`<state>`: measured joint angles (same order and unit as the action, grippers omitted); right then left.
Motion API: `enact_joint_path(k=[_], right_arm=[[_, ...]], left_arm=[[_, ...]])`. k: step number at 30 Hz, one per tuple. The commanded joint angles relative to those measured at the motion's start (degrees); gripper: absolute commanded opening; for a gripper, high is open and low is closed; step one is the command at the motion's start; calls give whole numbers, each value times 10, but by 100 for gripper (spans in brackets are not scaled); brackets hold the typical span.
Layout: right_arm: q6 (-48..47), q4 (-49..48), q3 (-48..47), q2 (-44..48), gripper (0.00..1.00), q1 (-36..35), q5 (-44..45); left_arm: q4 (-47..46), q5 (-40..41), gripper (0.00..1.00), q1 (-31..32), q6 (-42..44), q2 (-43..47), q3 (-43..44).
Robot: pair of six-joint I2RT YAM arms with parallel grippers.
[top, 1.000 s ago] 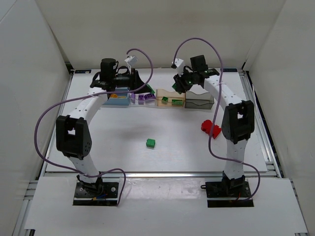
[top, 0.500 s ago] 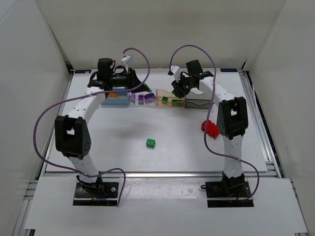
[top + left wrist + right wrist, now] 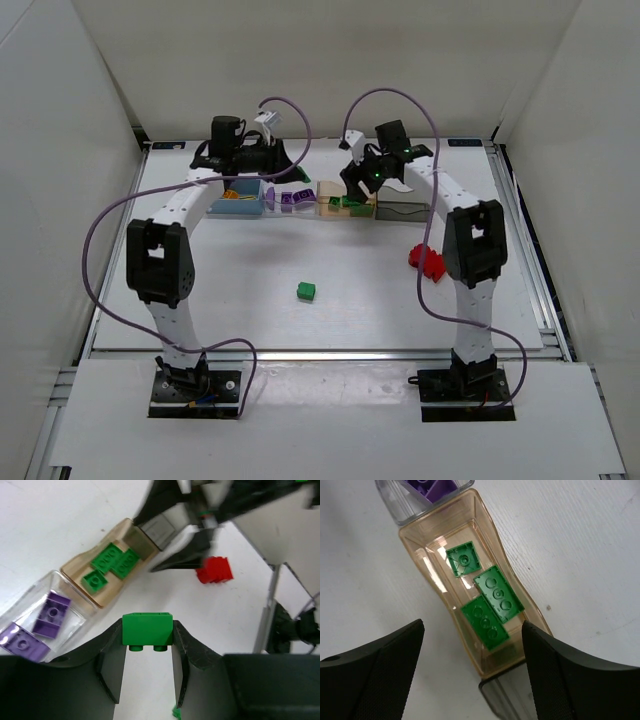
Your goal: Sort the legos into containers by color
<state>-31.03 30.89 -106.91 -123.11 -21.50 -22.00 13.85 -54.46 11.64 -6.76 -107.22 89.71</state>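
Left wrist view: the left tool (image 3: 147,627) is closed down tight, its fingers (image 3: 111,657) pinching a green brick (image 3: 147,630) by two opposite sides. The brick is clear of the counter (image 3: 250,270). In the top external view this tool hangs at the far side, above the clear container, which has purple bricks in it.

Right wrist view: the right tool (image 3: 472,627) stands wide open with nothing between its fingers and nothing touching them. Directly below it is the pale orange container (image 3: 427,537), with three green bricks (image 3: 492,602) lying flat inside.

Surroundings: the four containers sit in a row, end to end. From left to right in the top external view they are blue, the clear container (image 3: 290,205) with purple bricks (image 3: 50,612), pale orange, then the grey container (image 3: 405,212). A red lego (image 3: 428,260) lies on the counter beside the right arm, and a loose green lego (image 3: 307,291) lies alone mid-counter, well apart from the row.

Obstruction: seen from the left wrist, the right arm's dark, blurred tool crosses over the grey container and partly covers it
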Motion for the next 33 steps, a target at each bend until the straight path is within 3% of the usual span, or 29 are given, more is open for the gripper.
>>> enact_joint_path(k=[1,10,24,25,29,33], right_arm=[[62,-37,16,112,82,15,-13],[152,-41,130,270,83,59,-31],[142,-25,189,329,83,86,-30],[141,-25,190,330,83,84,-29],[133,-18,188,328,83,86,-27],[122,-15,190,328,83,86,-33]], left_arm=[[25,65,34,26,28,-28,56],[57,111,37,61,39,-145,171],[84,146,46,101,45,-258,280],[89,148,48,103,47,-265,288],[100,155,73,110,46,-285,312],[100,153,80,109,49,-280,317]])
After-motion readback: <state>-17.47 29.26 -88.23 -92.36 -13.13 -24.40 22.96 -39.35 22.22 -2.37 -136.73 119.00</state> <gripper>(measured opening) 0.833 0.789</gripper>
